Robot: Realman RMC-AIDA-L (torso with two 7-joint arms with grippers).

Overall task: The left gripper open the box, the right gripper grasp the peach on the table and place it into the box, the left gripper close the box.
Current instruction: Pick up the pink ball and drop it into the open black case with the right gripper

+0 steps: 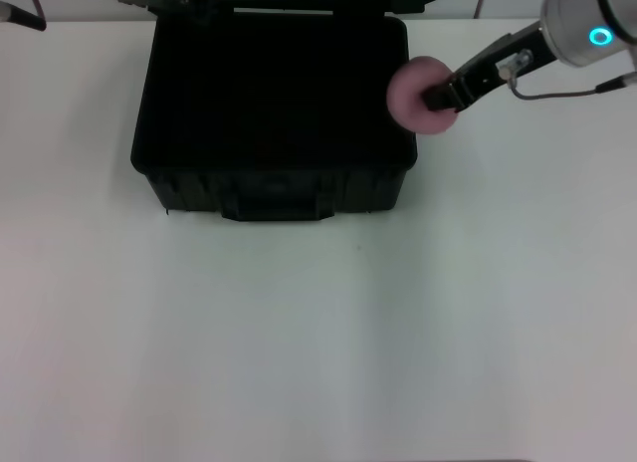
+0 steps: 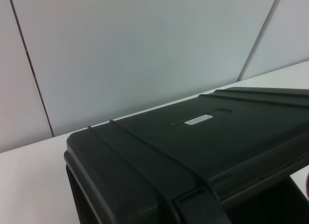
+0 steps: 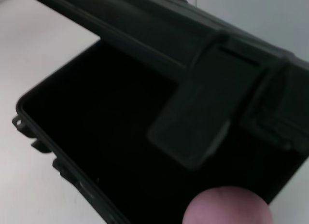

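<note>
Right gripper (image 1: 441, 94): clenched on the peach (image 1: 417, 94), black fingers pressed into the fruit's right side. The arm reaches in from the upper right of the head view, cyan ring lit, thin cable trailing off it. The peach is held clear of the table, over the right rim of the box (image 1: 274, 123), partly above the opening and partly outside it. In the right wrist view the peach (image 3: 229, 207) shows as a pink curve at the frame edge, with the dark cavity of the box (image 3: 106, 132) beyond it.

Box: open, black, standing near the far middle of the white table (image 1: 318, 333). The interior is dark; contents cannot be made out. Its lid (image 3: 203, 64) is raised at the far side and leans over the rear of the opening; a latch flap (image 3: 190, 130) hangs from its edge. From the left wrist view the ribbed outer face of the lid (image 2: 203, 137) fills the lower frame, bearing a small pale label (image 2: 198, 120), with a pale panelled wall (image 2: 145, 55) behind.

Left gripper: at the far top edge of the head view by the lid; fingers not discernible, state cannot be told.
</note>
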